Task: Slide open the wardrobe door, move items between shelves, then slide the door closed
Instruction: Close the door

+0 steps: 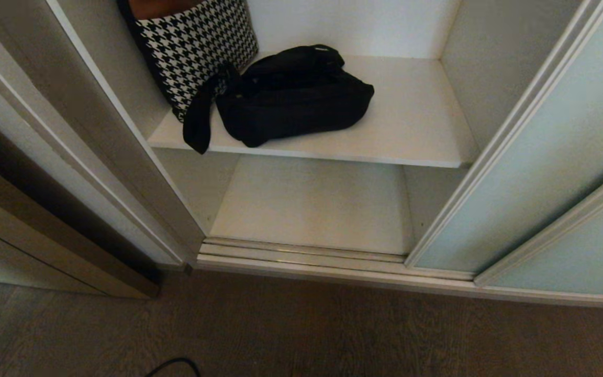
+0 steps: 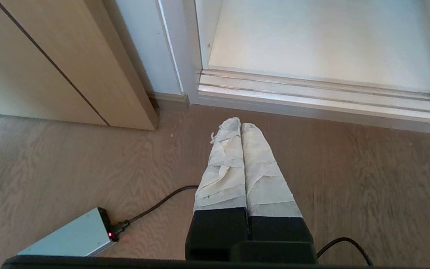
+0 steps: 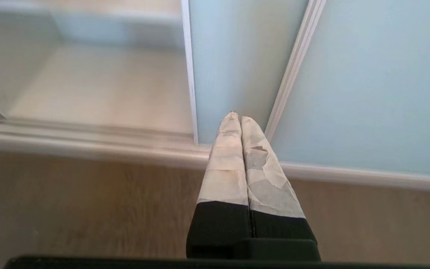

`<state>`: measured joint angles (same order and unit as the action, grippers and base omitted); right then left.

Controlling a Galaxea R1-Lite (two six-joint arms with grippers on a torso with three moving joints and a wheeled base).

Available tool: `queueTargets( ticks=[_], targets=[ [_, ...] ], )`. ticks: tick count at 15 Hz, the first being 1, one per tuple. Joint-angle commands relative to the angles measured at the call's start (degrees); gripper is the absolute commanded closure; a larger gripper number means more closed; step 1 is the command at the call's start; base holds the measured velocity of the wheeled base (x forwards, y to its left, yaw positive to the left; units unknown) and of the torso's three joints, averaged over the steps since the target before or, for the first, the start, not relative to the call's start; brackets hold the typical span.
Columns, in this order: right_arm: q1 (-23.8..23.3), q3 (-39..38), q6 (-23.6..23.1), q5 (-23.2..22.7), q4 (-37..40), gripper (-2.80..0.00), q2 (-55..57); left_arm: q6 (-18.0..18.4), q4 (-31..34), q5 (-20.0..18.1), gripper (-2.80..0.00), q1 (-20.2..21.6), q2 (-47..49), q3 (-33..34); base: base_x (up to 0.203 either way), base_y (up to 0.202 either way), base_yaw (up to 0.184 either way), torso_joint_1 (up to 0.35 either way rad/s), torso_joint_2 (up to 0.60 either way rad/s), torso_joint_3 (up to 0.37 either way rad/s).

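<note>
The black bag (image 1: 293, 97) looks soft and floppy — best grabbed by its strap (image 1: 199, 112); both end effectors — left (image 2: 240, 125), right (image 3: 239, 118) — are pinched closed, empty.

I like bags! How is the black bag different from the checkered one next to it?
The black bag is plain, while the checkered bag has a black-and-white pattern. The black bag lies slumped flat on the upper shelf, its strap hanging over the front edge; the checkered bag stands upright against the side wall. Both sit on that shelf, touching.
</note>
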<state>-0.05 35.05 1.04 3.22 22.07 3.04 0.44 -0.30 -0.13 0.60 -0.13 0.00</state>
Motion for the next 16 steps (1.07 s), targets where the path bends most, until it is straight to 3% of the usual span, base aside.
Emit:
queueTargets(
  ticks=[1,3,5,10,13,16],
  targets=[
    [0.4,13.4,0.2,0.1,11.2,0.00,6.2,0.0,0.0,0.0,0.00,0.0,0.2,0.0,0.000,0.000,0.000,0.000,0.00,0.000],
    [1.6,20.6,0.7,1.5,17.6,0.00,13.9,0.0,0.0,0.0,0.00,0.0,0.2,0.0,0.000,0.000,0.000,0.000,0.00,0.000],
    [2.1,24.9,3.3,6.2,19.7,0.00,20.1,0.0,0.0,0.0,0.00,0.0,0.2,0.0,0.000,0.000,0.000,0.000,0.00,0.000],
    [2.3,37.7,19.2,18.4,20.3,0.00,35.6,0.0,0.0,0.0,0.00,0.0,0.2,0.0,0.000,0.000,0.000,0.000,0.00,0.000],
    [1.0,41.0,20.2,20.9,19.8,0.00,38.4,0.0,0.0,0.0,0.00,0.0,0.2,0.0,0.000,0.000,0.000,0.000,0.00,0.000],
    [-1.5,42.1,19.9,19.4,17.9,0.00,40.2,0.0,0.0,0.0,0.00,0.0,0.2,0.0,0.000,0.000,0.000,0.000,0.00,0.000]
  ],
)
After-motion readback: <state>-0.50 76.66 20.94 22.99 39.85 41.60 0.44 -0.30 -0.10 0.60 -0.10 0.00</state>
